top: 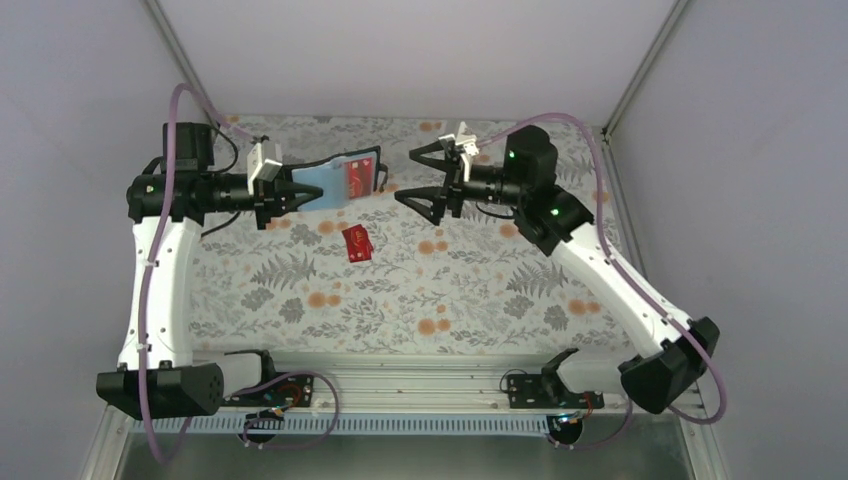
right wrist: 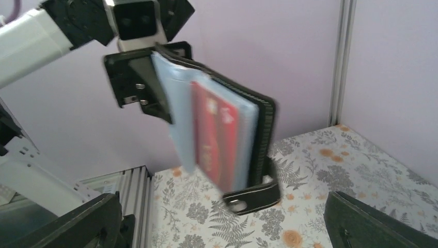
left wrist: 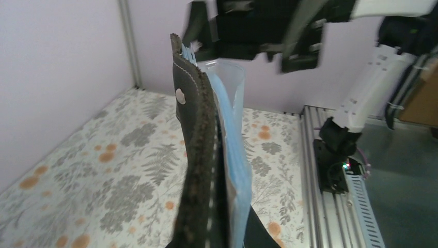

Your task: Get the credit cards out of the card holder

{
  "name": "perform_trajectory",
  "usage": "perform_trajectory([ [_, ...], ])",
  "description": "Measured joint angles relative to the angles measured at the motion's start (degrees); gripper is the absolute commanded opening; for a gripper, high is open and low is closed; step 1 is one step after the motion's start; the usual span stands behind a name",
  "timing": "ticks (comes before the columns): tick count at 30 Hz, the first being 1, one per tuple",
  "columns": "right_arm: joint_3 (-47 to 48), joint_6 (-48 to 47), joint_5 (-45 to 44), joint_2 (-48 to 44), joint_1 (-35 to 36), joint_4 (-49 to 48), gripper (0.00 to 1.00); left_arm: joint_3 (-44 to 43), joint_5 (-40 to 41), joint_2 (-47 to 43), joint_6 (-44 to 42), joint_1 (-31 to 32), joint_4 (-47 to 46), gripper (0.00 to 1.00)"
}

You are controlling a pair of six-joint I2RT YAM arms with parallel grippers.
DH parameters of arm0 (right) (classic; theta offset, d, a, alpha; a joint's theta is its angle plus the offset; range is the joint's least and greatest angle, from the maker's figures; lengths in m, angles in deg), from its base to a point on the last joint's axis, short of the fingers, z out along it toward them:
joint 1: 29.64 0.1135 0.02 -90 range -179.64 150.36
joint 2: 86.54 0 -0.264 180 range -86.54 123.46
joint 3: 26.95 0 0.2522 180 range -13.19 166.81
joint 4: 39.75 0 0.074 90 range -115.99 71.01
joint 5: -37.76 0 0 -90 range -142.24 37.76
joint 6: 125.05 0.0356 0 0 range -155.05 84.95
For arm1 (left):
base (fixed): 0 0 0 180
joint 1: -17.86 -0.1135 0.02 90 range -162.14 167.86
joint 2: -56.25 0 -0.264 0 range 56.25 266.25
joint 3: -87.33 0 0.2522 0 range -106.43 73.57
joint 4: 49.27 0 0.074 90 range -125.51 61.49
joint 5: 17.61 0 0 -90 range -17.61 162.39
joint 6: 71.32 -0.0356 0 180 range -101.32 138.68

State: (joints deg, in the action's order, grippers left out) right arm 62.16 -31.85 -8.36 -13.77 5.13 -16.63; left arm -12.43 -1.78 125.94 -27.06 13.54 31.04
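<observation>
My left gripper (top: 300,193) is shut on the black card holder (top: 328,186) and holds it open above the table, its light blue inner face to the front. A red credit card (top: 359,175) sticks out of its pocket. The holder shows edge-on in the left wrist view (left wrist: 199,155) and face-on in the right wrist view (right wrist: 258,129), with the red card (right wrist: 214,134) in it. Two more red credit cards lie overlapping on the table below. My right gripper (top: 420,177) is open and empty, just right of the holder, pointing at it.
The table carries a floral cloth (top: 460,290). Pale walls and metal corner posts (top: 640,70) close in the back and sides. An aluminium rail (top: 400,375) with both arm bases runs along the near edge.
</observation>
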Motion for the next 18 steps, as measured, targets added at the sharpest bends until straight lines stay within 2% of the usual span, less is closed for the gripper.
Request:
perform_trajectory([
  [6,1.2,0.9,1.6,6.4,0.4,-2.2,0.99,-0.7,-5.5,-0.3,-8.9,0.4,7.9,0.02],
  [13,4.6,-0.4,8.6,10.2,2.9,-2.6,0.99,-0.7,-7.1,-0.4,-11.0,0.6,10.2,0.02],
  [18,8.2,-6.5,12.7,10.5,4.1,1.8,0.99,-0.7,-7.1,-0.5,-10.4,0.6,9.9,0.02],
])
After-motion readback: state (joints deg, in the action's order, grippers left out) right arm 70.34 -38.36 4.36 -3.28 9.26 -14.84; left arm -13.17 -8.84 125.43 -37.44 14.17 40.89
